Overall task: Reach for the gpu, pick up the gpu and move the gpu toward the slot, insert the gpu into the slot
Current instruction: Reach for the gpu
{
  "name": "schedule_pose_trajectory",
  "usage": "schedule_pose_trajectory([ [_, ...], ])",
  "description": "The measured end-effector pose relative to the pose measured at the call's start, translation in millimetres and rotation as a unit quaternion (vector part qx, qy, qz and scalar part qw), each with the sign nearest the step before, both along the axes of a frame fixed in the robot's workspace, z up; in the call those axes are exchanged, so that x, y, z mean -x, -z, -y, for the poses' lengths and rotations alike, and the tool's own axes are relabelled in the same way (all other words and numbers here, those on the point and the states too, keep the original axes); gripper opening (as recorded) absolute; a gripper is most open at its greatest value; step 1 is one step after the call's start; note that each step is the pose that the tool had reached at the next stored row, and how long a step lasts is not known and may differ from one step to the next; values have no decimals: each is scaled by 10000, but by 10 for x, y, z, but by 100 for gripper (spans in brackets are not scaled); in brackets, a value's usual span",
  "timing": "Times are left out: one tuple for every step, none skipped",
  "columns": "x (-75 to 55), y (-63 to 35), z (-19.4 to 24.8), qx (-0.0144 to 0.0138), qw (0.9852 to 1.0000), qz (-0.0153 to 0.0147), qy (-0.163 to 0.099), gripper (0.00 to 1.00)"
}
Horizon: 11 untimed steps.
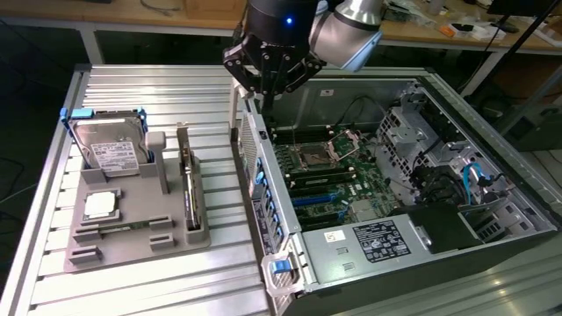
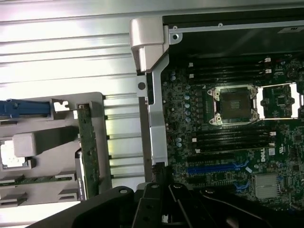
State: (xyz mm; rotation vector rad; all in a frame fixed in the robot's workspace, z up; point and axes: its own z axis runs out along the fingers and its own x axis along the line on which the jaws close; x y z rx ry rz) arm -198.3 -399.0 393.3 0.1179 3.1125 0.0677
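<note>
**Gpu (image 1: 187,187) parked in the tray (image 1: 131,251), gripper (image 1: 268,97) empty**

The gpu is standing on its long edge in the grey tray, along the tray edge closest to the computer case (image 1: 263,158). Nothing's touching it. The gripper is clenched tight on nothing, hanging over the case's side wall, well apart from the gpu. The blue slot (image 1: 316,197) sits bare on the green motherboard (image 1: 351,172) inside.

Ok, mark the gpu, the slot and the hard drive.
gpu (image 1: 188,179), exterior view, middle of the card.
slot (image 2: 216,168), wrist view, middle of the blue strip.
hard drive (image 1: 114,158), exterior view, its white label.
</note>
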Motion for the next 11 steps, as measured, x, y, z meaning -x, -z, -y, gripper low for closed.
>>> schedule_pose_trajectory([
  [18, 0, 0, 0, 10000, 0, 0, 11],
  [35, 0, 0, 0, 10000, 0, 0, 11],
  [50, 0, 0, 0, 10000, 0, 0, 11],
  [65, -1, 0, 0, 10000, 0, 0, 11],
  [79, 0, 0, 0, 10000, 0, 1, 11],
  [95, 0, 0, 0, 10000, 0, 0, 11],
  [119, 0, 0, 0, 10000, 0, 1, 11],
  [136, 0, 0, 0, 10000, 0, 0, 11],
  [154, 0, 0, 0, 10000, 0, 0, 11],
  [169, 0, 0, 0, 10000, 0, 0, 11],
  [186, 0, 0, 0, 10000, 0, 0, 11],
])
